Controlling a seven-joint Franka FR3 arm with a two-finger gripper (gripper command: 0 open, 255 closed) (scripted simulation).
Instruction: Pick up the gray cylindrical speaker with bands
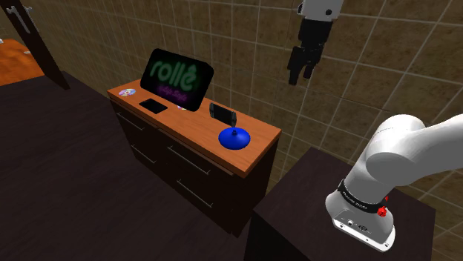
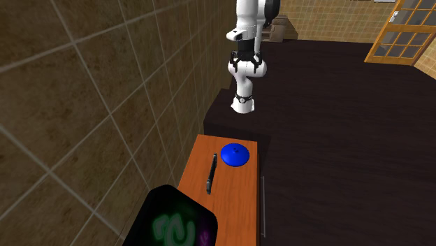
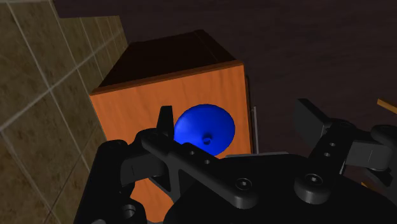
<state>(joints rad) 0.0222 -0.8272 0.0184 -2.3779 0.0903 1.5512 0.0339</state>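
We log the gripper (image 1: 300,76) at the shoulder view's upper right, fingers wide apart and empty, high above the wooden dresser (image 1: 260,134) and blue dome (image 1: 234,138), presumably staged for a clear descent.

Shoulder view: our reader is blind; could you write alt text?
The black gripper hangs open high before the tiled wall; below, an orange-topped cabinet holds a blue dome, a small dark object and a green-lettered black screen.

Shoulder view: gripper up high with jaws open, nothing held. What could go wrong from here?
The blue dome sits right beside the small dark speaker, so the gripper, coming down with open jaws, might bump it. The speaker stands narrow on the cabinet top; an off-centre touch could tip it.
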